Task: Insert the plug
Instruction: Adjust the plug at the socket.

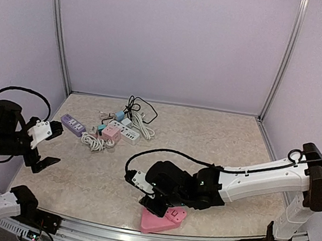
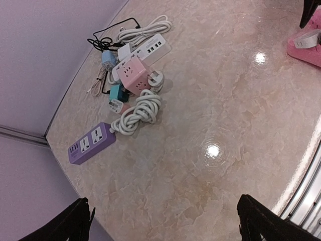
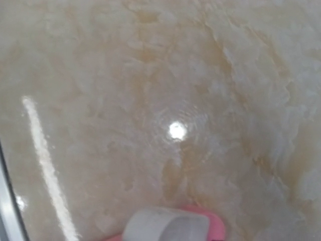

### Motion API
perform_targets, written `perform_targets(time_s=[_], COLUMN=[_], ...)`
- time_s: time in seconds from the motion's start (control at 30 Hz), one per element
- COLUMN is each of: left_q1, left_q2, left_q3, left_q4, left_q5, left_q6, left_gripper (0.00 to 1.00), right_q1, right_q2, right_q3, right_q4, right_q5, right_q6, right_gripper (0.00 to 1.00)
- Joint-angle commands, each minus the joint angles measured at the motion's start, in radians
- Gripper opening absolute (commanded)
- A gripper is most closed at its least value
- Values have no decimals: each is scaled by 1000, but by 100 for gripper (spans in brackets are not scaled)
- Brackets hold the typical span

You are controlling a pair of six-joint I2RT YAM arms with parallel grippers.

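Note:
A pink wedge-shaped socket block (image 1: 163, 219) lies near the table's front edge. A white-grey plug (image 3: 165, 226) sits on it at the bottom of the right wrist view. The block also shows at the top right of the left wrist view (image 2: 306, 47). My right gripper (image 1: 156, 203) is just above the block's left part. Its fingers do not show in its own view, so I cannot tell whether they are open or shut. My left gripper (image 1: 52, 146) hangs above the table's left edge, open wide and empty, and it also shows in the left wrist view (image 2: 165, 221).
A cluster lies at the back left: a purple power strip (image 1: 72, 124), a pink cube socket (image 1: 111, 132), a white power strip (image 1: 128, 132), a coiled white cable (image 1: 93, 142) and a black cable (image 1: 140, 107). A metal rail (image 1: 163, 239) runs along the front edge.

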Motion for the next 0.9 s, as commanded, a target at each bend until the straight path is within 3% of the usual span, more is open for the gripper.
perform_targets(time_s=[0.0, 0.33, 0.43, 0.67, 0.87], left_q1=[7, 7, 7, 7, 7], left_q2=[7, 9, 9, 11, 16], left_q3=[-20, -30, -29, -31, -29], left_q4=[26, 26, 25, 23, 21], left_q5=[20, 20, 20, 46, 50], left_q6=[-11, -11, -9, -5, -2], left_gripper=[99, 99, 99, 99, 99], right_q1=[-21, -11, 5, 10, 36], right_q2=[-20, -8, 10, 50, 38], right_q3=[-15, 35, 45, 80, 77], right_q4=[-19, -49, -81, -147, -154], right_q5=[-27, -38, 25, 86, 85], right_q6=[-3, 35, 49, 78, 65], right_gripper=[44, 73, 73, 61, 72])
